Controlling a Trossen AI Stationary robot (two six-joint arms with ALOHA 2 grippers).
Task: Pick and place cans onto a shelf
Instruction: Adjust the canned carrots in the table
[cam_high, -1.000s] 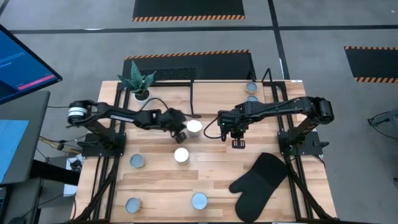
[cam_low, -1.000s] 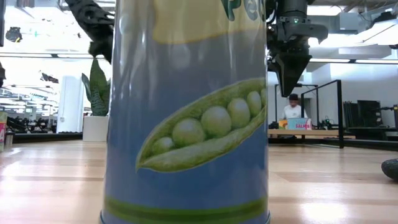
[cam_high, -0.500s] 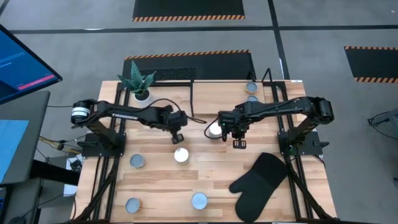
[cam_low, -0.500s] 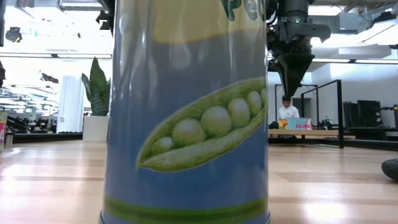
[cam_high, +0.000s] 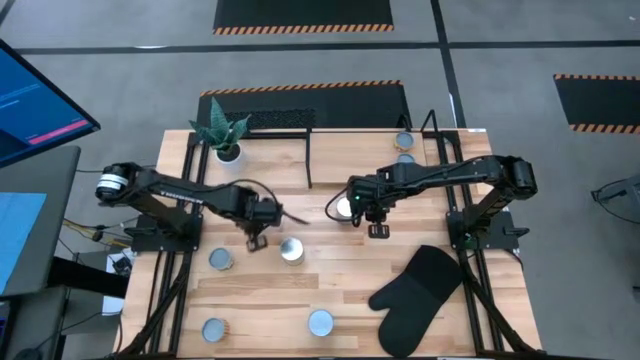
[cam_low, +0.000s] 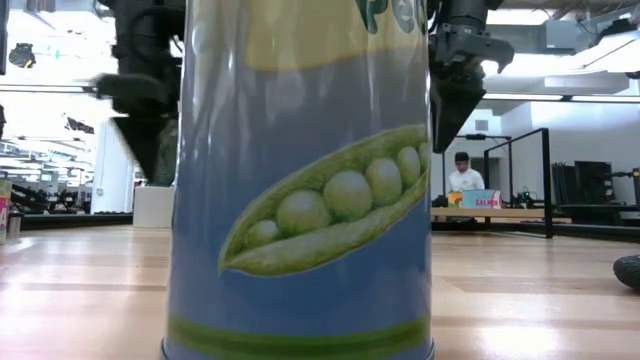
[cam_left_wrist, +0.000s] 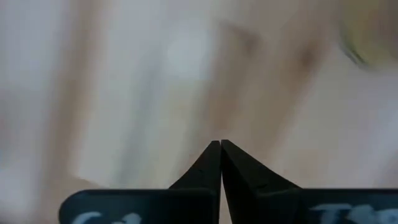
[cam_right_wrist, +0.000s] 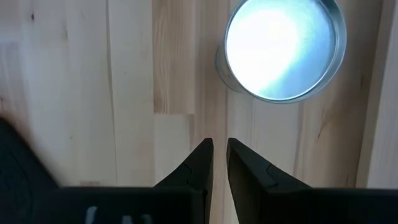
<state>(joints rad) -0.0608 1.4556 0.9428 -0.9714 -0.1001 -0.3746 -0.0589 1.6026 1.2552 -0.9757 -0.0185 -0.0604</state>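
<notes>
Our right gripper (cam_high: 378, 231) hangs over the counter (cam_high: 330, 290) just beside a can (cam_high: 346, 208), jaws a narrow slit and empty, probably lining up a grab. Our left gripper (cam_high: 255, 243), jaws shut on nothing, sits near another can (cam_high: 291, 250); the shelf (cam_high: 310, 120) waits at the far edge.

Bright overhead light — left wrist view motion-blurred.

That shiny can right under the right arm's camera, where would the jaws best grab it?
Probably from straight above, the jaws closing across the round side wall just below the rim. The can stands upright on the wooden table with its flat lid facing up and nothing touching it. The right gripper sits beside it, jaws nearly together, so they would need widening.
</notes>
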